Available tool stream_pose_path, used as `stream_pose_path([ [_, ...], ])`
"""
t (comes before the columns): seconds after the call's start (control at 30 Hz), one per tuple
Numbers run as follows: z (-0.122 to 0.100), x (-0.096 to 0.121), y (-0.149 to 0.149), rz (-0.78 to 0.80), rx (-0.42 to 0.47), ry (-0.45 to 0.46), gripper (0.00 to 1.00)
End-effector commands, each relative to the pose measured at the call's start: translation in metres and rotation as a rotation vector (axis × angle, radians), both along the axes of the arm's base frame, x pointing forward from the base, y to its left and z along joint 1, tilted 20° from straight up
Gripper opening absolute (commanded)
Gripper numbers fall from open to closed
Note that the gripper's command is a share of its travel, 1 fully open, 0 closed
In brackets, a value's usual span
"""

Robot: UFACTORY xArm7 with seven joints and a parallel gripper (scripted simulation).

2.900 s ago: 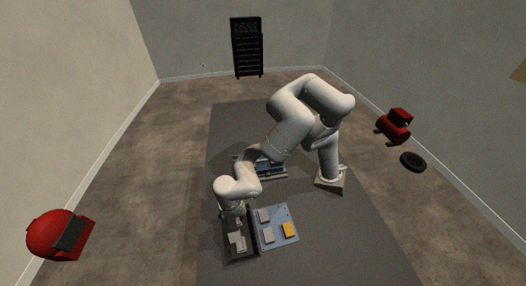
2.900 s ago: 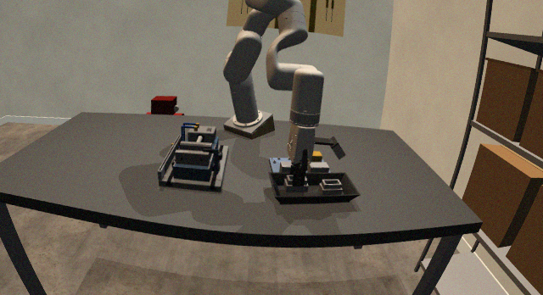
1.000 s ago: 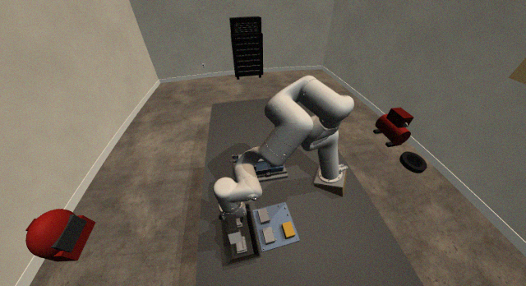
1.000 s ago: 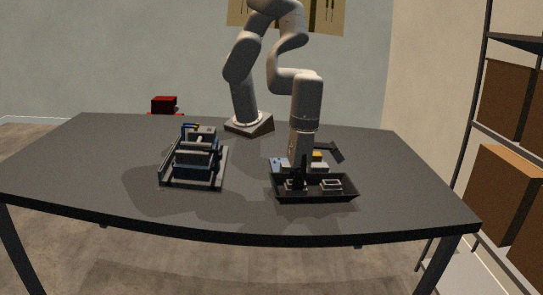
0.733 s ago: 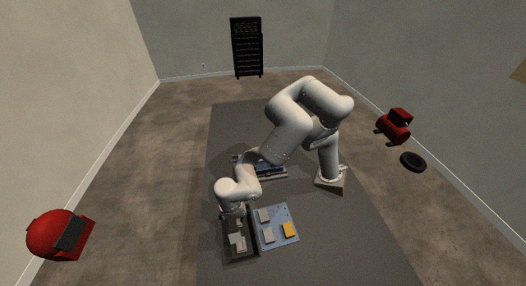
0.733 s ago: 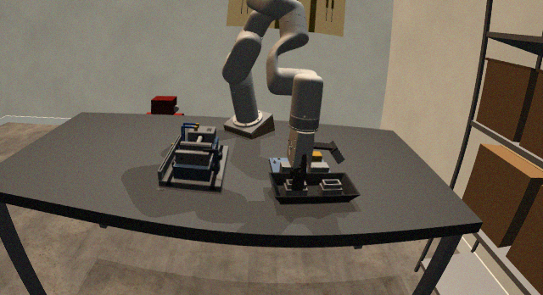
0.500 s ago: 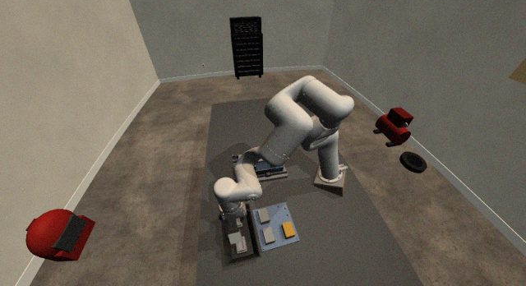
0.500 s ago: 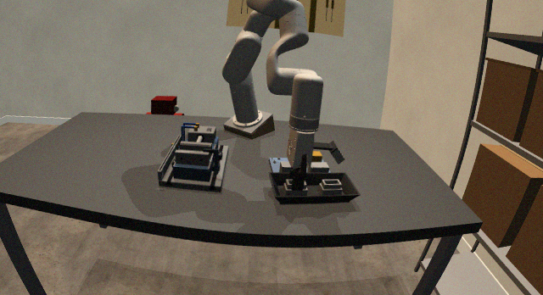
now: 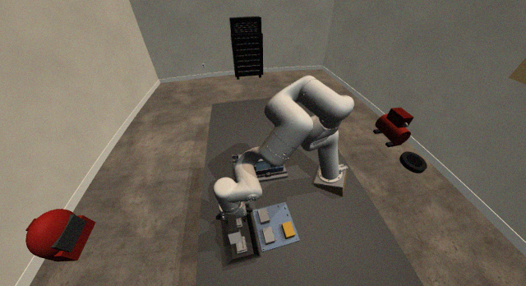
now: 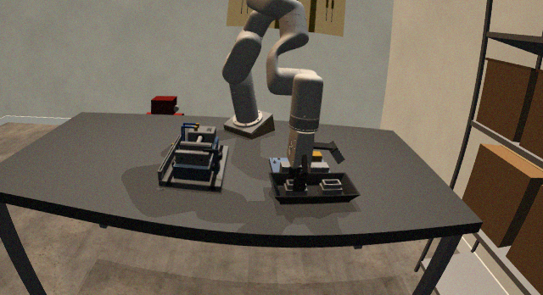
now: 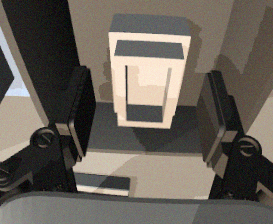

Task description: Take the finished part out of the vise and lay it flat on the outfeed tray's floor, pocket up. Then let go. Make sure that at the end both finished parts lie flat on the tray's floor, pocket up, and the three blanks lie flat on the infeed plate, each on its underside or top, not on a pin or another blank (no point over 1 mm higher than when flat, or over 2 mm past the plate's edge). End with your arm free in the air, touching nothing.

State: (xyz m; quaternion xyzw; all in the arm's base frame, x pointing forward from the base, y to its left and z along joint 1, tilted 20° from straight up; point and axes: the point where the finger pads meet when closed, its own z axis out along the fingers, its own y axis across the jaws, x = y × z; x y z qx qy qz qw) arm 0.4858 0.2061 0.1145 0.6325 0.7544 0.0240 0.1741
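The finished part (image 11: 148,79), a light grey block with a rectangular pocket facing up, lies flat on the dark floor of the outfeed tray (image 10: 314,189). My gripper (image 11: 146,86) hangs straight down over it, open, with a finger on each side and a clear gap to the part on both. In the exterior view the gripper (image 10: 299,180) stands in the left half of the tray over the part. In the top view the wrist hides most of the part (image 9: 238,223) in the tray. The vise (image 10: 193,159) stands to the left with nothing visible in its jaws.
Another pocketed grey part (image 10: 331,184) lies in the tray's right half. A blue plate (image 9: 274,226) beside the tray carries two grey blanks and an orange block (image 9: 288,229). The arm's base (image 10: 248,125) stands behind. The tray has raised rims.
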Motion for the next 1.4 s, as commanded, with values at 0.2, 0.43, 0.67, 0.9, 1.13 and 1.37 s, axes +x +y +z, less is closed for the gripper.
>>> stream_pose_path([
  [0.2, 0.001, 0.001, 0.001, 0.001, 0.002, -0.003, 0.69],
  [0.43, 0.001, 0.001, 0.001, 0.001, 0.002, -0.003, 0.69],
  [0.67, 0.001, 0.001, 0.001, 0.001, 0.002, -0.003, 0.69],
  [0.9, 0.005, 0.000, 0.002, 0.001, 0.002, -0.003, 0.69],
  [1.13, 0.023, -0.006, 0.005, 0.001, 0.002, -0.003, 0.69],
  [1.37, 0.056, -0.016, 0.012, 0.001, 0.002, -0.003, 0.69],
])
